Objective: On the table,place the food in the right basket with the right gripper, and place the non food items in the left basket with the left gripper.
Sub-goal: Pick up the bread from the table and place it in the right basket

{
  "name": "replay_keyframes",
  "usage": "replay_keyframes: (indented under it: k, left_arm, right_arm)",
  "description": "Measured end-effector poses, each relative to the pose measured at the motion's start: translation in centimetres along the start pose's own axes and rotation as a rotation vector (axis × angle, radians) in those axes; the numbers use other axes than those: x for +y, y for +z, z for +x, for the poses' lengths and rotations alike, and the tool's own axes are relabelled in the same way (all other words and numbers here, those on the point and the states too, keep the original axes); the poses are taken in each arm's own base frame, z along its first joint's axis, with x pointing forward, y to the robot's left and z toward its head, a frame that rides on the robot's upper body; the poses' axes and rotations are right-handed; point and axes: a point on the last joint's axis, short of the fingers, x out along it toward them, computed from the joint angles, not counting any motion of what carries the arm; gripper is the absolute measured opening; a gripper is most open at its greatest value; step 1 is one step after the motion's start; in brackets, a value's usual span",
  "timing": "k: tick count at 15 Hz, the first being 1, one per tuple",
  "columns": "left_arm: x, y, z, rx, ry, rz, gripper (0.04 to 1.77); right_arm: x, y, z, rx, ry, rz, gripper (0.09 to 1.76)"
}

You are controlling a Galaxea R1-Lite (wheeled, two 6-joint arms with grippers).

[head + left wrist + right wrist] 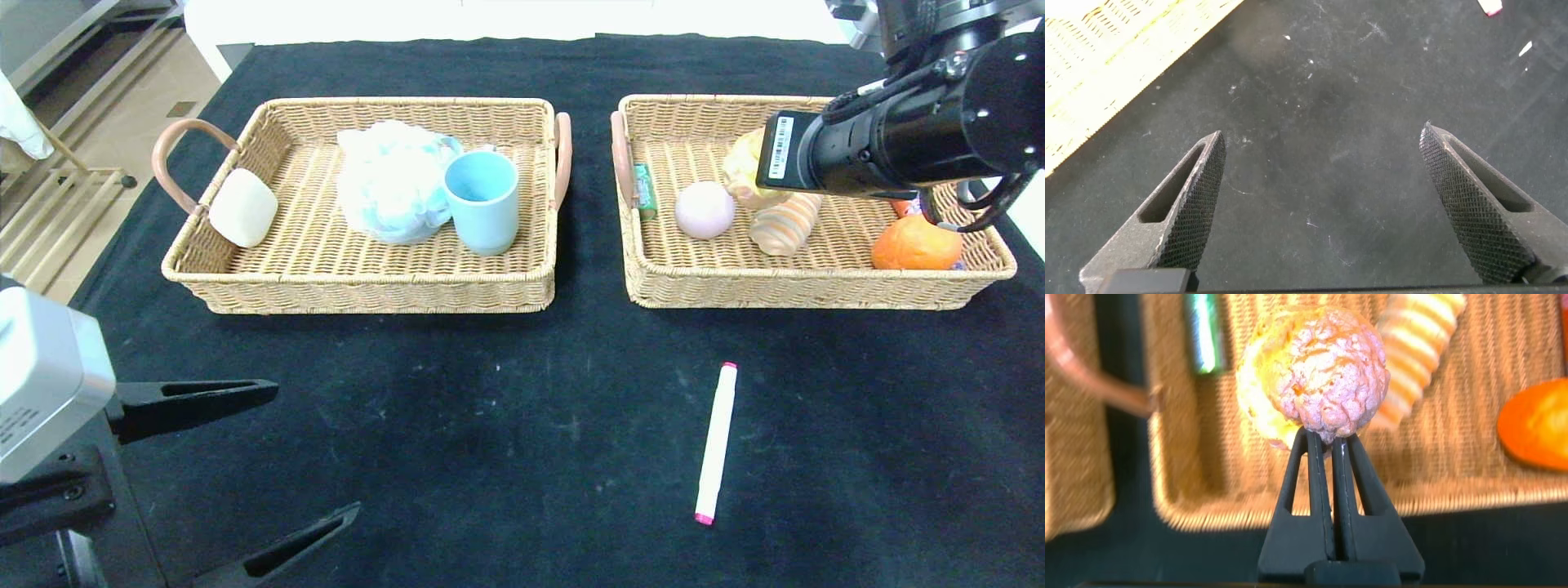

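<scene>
Right gripper [1331, 441] over the right basket [816, 290], jaws nearly closed, pinching a crinkled pastry [1315, 371]. Left gripper [1323, 196] jaws wide, empty, above bare tabletop [490, 408].

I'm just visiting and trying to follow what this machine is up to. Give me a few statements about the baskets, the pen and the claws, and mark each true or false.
1. The right gripper holds a bumpy pastry above the right basket. True.
2. The blue cup stands in the right basket. False: it stands upright in the left basket, beside the blue-white bath pouf.
3. The marker lies on the black cloth, outside both baskets. True.
4. The left gripper is clamped on the marker. False: its fingers are spread wide and hold nothing.
5. The orange sits in the right basket. True.
</scene>
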Motion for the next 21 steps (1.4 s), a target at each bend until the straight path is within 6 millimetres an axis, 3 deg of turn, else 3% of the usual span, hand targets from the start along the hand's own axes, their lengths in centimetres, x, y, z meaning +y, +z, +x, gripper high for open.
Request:
replay_keyframes:
  k: [4,9,13,17,21]
  left_arm:
    - [0.0,0.0,0.0,0.001,0.0,0.001,1.72]
    - [0.0,-0.1,0.0,0.002,0.002,0.003,1.72]
    - [-0.1,-0.2,0.1,0.005,-0.002,0.009,1.72]
    - [-0.1,-0.2,0.1,0.004,-0.002,0.009,1.72]
    - [-0.1,-0.2,0.0,0.004,-0.003,0.011,1.72]
  right_arm:
    - [-0.3,-0.1,2.4,-0.017,-0.033,0.008,0.17]
    - [-0.3,-0.5,3.3,-0.003,-0.048,0.001,0.86]
    - [-0.3,-0.6,3.4,-0.002,-0.049,0.001,1.2]
    - [-0.2,-0.5,2.9,0.003,-0.041,-0.003,1.4]
    - [-0.5,-1.8,0.3,0.136,-0.049,-0.016,1.52]
